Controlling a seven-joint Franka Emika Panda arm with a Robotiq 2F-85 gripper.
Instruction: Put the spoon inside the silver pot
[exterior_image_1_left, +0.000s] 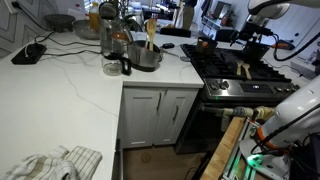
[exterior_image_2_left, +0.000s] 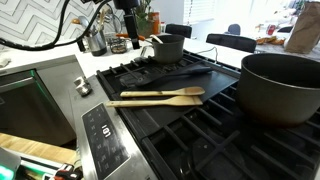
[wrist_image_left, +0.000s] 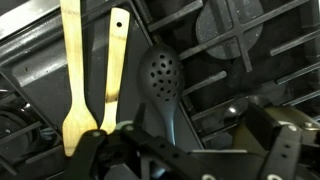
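Your gripper hangs over the stove with its jaws spread wide and nothing between them. In the wrist view its fingers stand to either side of a black slotted spoon lying on the flat griddle plate, without touching it.

Just beside that, two wooden tools lie side by side on the griddle plate. The one with the flared head is probably the spatula. You can't be sure, because the head of the second wooden tool is hidden behind a finger. The spatula lies flat, clear of the fingers.

In an exterior view the wooden pair lies across the griddle plate, with a large dark pot on the burner next to them.

The silver pot sits on the white counter just beside the stove, well apart from the spoon. A glass jug stands close by it.
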